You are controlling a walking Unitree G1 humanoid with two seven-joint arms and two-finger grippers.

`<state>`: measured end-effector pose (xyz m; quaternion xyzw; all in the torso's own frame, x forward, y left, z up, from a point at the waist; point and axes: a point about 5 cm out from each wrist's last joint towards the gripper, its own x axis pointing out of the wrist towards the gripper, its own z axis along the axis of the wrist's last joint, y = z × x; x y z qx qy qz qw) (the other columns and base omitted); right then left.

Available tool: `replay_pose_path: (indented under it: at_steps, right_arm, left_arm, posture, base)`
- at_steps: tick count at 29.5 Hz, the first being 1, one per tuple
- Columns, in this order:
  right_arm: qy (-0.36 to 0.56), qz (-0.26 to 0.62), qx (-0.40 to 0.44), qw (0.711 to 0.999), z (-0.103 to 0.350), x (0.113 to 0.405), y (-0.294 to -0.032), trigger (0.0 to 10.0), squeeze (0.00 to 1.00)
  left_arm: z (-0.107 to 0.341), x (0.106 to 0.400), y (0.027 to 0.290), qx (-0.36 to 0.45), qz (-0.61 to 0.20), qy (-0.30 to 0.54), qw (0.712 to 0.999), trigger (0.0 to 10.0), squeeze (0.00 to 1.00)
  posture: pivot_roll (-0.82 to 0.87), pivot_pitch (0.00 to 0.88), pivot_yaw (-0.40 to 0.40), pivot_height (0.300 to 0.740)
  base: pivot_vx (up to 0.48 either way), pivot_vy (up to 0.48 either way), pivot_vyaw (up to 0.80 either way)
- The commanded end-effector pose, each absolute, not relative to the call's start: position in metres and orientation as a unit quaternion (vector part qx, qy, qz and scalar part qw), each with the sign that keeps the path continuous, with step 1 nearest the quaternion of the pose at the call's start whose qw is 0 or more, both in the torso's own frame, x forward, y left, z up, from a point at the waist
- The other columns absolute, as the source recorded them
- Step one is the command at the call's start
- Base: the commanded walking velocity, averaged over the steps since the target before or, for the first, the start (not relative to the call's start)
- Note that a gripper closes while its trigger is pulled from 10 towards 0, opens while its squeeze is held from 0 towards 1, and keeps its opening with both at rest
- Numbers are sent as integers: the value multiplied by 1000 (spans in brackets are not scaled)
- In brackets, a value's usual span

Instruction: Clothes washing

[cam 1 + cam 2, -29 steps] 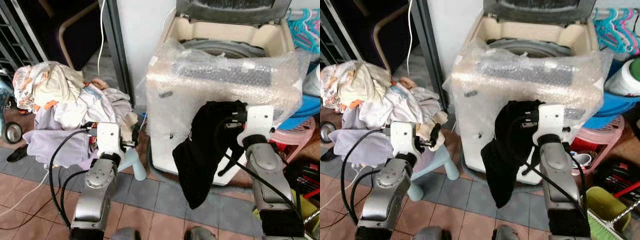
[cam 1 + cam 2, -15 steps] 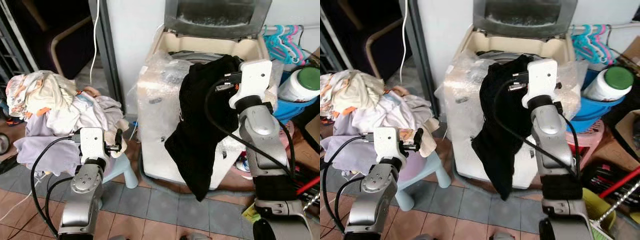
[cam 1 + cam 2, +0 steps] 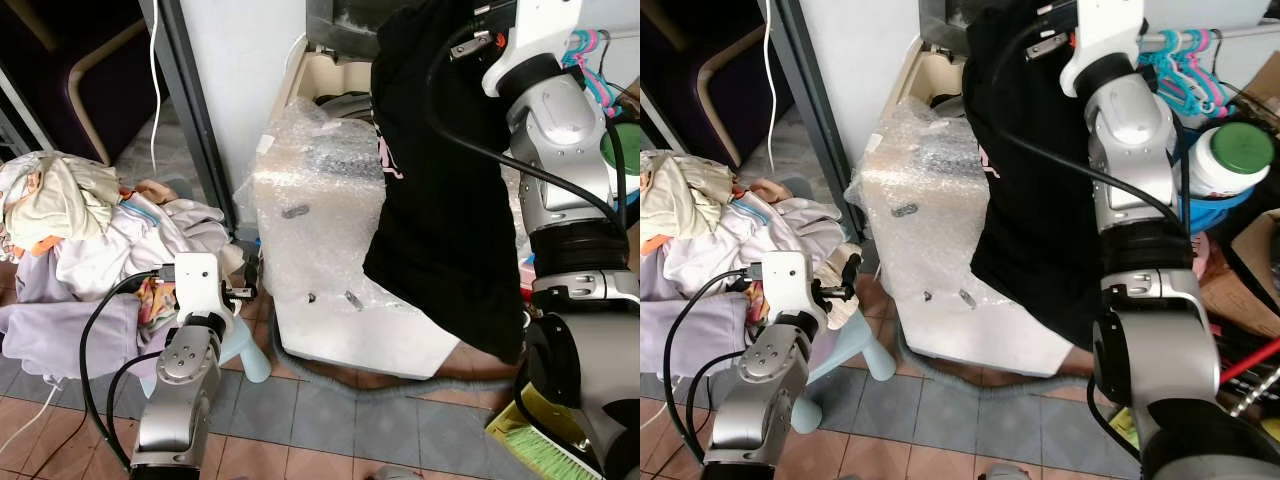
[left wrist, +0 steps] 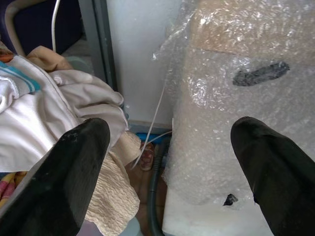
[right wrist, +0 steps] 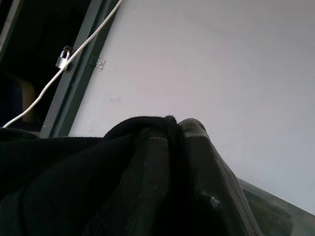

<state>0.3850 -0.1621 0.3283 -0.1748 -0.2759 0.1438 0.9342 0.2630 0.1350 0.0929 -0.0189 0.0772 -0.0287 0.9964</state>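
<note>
My right gripper (image 5: 170,125) is shut on a black garment (image 3: 440,200), which I hold high so that it hangs down across the front and top of the washing machine (image 3: 320,200). The machine is wrapped in bubble wrap; its lid (image 3: 340,12) stands open and its tub opening (image 3: 335,100) shows behind the cloth. The gripper's fingers pinch the cloth. My left gripper (image 4: 167,162) is open and empty, held low between the machine and a pile of light clothes (image 3: 70,220). Its fingers (image 4: 74,167) stand wide apart.
The clothes pile rests on a pale blue stool (image 3: 245,350). A dark door frame (image 3: 190,110) and a white cable (image 3: 155,70) lie left of the machine. At the right are a green-capped white bottle (image 3: 1230,160), hangers (image 3: 1180,70) and a brush (image 3: 540,440).
My right arm has lifted the black garment from in front of the machine up to above its top. The camera has come closer. The left gripper stays low and open.
</note>
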Motion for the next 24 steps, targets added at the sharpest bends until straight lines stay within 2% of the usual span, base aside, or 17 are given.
replay_pose_path:
  at_steps: [1, 5, 8, 10, 12, 14, 16, 20, 21, 22, 23, 24]
  right_arm:
    - [-298, 166, -185, 922, 342, 384, -151, 10000, 0]
    - [-313, 172, -184, 916, 370, 392, -149, 10000, 0]
    - [-325, 126, -165, 923, 399, 396, -164, 10000, 0]
    - [-322, 70, -169, 929, 410, 397, -177, 10000, 0]
    - [-313, -24, -140, 939, 427, 395, -206, 10000, 0]
    - [-302, -85, -74, 947, 436, 389, -236, 10000, 0]
    - [-293, -97, -95, 947, 429, 389, -244, 10000, 0]
    - [-227, -60, -109, 966, 393, 402, -240, 10000, 0]
    - [-154, -22, -101, 983, 355, 412, -235, 10000, 0]
    - [-119, -7, -103, 988, 337, 415, -233, 10000, 627]
    - [-99, 1, -104, 990, 326, 416, -231, 10000, 627]
    - [-81, 25, -96, 992, 311, 418, -227, 10000, 1000]
  left_arm:
    - [92, 263, 139, -16, -20, 78, 997, 10000, 0]
    - [92, 264, 137, -11, -23, 76, 997, 10000, 0]
    - [92, 265, 136, -17, -23, 77, 997, 10000, 0]
    - [92, 265, 135, -18, -23, 77, 997, 10000, 0]
    - [92, 265, 133, -17, -29, 78, 996, 10000, 0]
    - [92, 264, 132, -21, -29, 79, 996, 10000, 0]
    - [91, 262, 132, -23, -26, 81, 996, 10000, 0]
    - [89, 260, 133, -26, -23, 83, 996, 10000, 0]
    - [89, 260, 132, -26, -26, 84, 996, 10000, 0]
    - [89, 260, 131, -25, -28, 85, 996, 10000, 0]
    - [89, 260, 131, -25, -30, 85, 996, 10000, 0]
    - [89, 260, 130, -25, -32, 85, 996, 10000, 0]
  posture:
    - [-1, 0, -1, 740]
    - [-1, 0, -2, 740]
    - [1, 0, -2, 740]
    - [1, 0, -2, 740]
    - [7, 0, -11, 740]
    - [11, 0, -20, 740]
    - [11, 0, -22, 740]
    - [9, 0, -18, 740]
    - [8, 0, -15, 740]
    - [8, 0, -15, 740]
    - [8, 0, -15, 740]
    - [5, 0, -10, 740]
  base:
    - [401, 262, 0]
    - [401, 262, 0]
    - [338, 257, 0]
    - [0, 0, 0]
    - [0, 0, 0]
    - [0, 0, 0]
    - [0, 0, 0]
    - [0, 0, 0]
    - [0, 0, 0]
    - [0, 0, 0]
    - [0, 0, 0]
    - [0, 0, 0]
